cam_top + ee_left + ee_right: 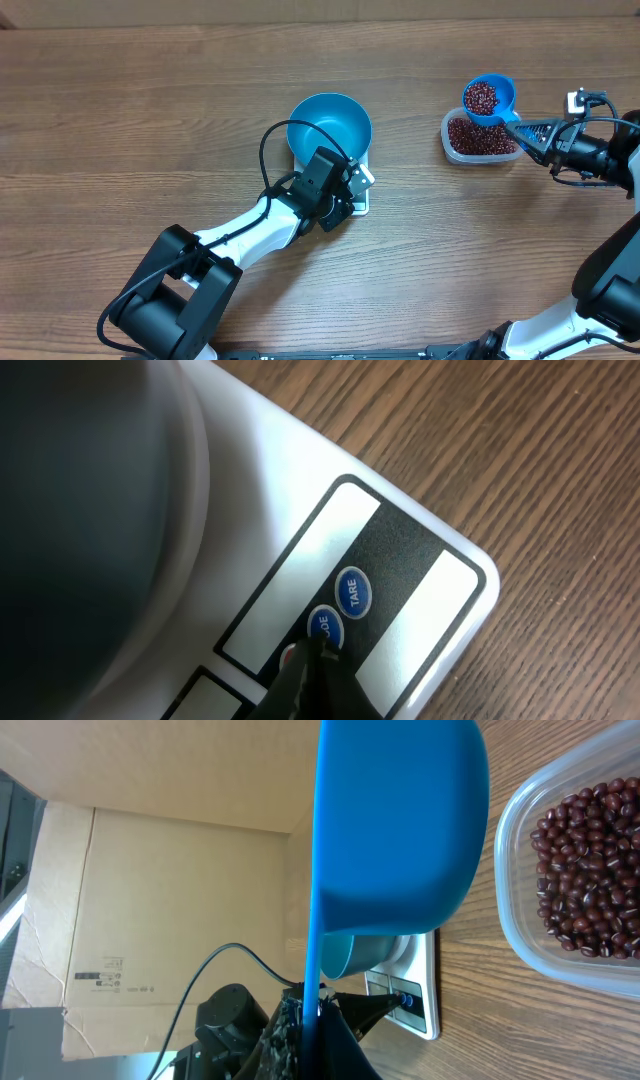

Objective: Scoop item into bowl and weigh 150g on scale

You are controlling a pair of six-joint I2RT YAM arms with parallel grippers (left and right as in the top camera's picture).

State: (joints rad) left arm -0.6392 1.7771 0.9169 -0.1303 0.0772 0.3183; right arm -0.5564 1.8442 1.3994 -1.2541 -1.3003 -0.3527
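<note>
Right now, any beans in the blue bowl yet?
No: the bowl shows a bare blue inside; the beans sit only in the scoop and the tub.

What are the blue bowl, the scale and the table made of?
The bowl looks like smooth, slightly shiny blue plastic. The scale seems glossy white plastic, with light glinting off it. The table shows brown wood grain, though it may be laminate.

The flat white square kitchen scale (300, 480) carries a blue oval button (352, 591) marked "TARE" in white capitals. On the second blue button (324, 626) beside it only "ODE" shows. The small dark print on the brown cardboard sheet (150, 920) is too small to read.
</note>
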